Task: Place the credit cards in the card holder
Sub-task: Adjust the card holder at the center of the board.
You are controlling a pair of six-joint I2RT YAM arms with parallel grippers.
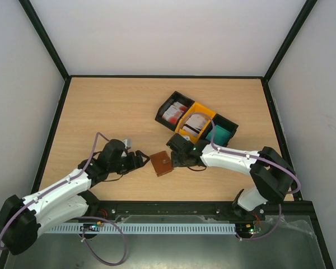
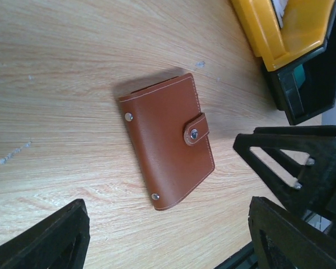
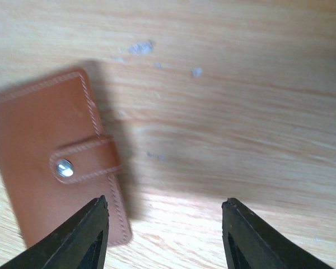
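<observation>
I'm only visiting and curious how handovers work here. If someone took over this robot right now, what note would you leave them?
Claws: the left claw and the right claw are both open and empty, one on each side of the card holder.
Card holder: flat on the table, strap snapped shut.
Cards: the credit cards sit in three stacks in the tray, one per compartment.
Done: no card picked up yet.
Left: open the holder, then move the cards in.
</observation>
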